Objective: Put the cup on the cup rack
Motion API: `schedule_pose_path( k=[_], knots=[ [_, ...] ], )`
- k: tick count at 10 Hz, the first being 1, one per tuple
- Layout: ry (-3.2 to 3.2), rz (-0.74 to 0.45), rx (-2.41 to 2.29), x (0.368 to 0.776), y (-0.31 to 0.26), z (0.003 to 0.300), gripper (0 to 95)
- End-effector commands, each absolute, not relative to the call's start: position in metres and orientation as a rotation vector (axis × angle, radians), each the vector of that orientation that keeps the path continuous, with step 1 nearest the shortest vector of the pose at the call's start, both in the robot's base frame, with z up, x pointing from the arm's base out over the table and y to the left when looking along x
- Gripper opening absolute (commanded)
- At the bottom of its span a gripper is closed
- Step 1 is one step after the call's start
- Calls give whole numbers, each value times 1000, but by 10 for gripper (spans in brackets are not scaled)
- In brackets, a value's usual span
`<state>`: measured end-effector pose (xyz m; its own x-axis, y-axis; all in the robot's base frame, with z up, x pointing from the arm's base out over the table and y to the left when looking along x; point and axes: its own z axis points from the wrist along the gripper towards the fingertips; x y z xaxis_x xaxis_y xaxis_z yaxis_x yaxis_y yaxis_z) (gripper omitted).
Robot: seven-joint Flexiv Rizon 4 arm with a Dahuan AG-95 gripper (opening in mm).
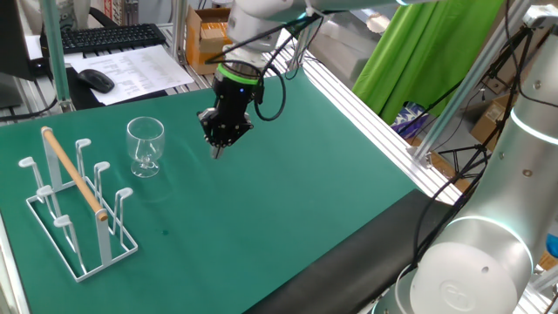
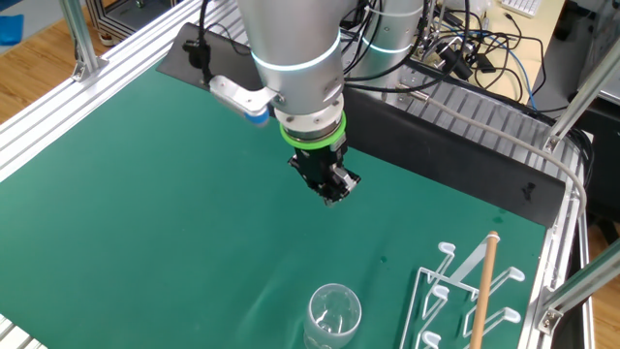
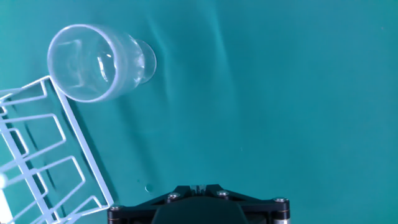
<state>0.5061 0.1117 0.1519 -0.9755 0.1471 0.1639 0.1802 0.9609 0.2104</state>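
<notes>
The cup (image 1: 145, 144) is a clear glass goblet standing upright on the green mat, just right of the cup rack (image 1: 103, 235). The rack is white wire with upright pegs and a slanted wooden rod (image 1: 74, 179). My gripper (image 1: 217, 150) hangs above the mat to the right of the cup, apart from it; its fingers taper together and hold nothing. In the other fixed view the gripper (image 2: 334, 197) is above the mat, away from the cup (image 2: 334, 315) and rack (image 2: 446, 250). The hand view shows the cup (image 3: 93, 62) at upper left, the rack (image 3: 71, 124) at lower left, and the gripper (image 3: 196, 186).
A keyboard (image 1: 113, 37), mouse (image 1: 96, 80) and papers lie beyond the mat's far edge. Aluminium frame rails (image 1: 366, 105) run along the mat's right side. The lower part of my arm (image 1: 514, 174) stands at the right.
</notes>
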Motion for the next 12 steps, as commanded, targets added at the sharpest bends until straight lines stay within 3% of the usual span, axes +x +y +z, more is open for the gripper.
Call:
schedule_pose_path(
  k=[1, 6, 12],
  knots=[
    [-2980, -361, -292, 502, 111, 153, 0],
    [-2957, -442, -360, 510, 122, 155, 0],
    [-2936, -433, -450, 520, 139, 161, 0]
  ],
)
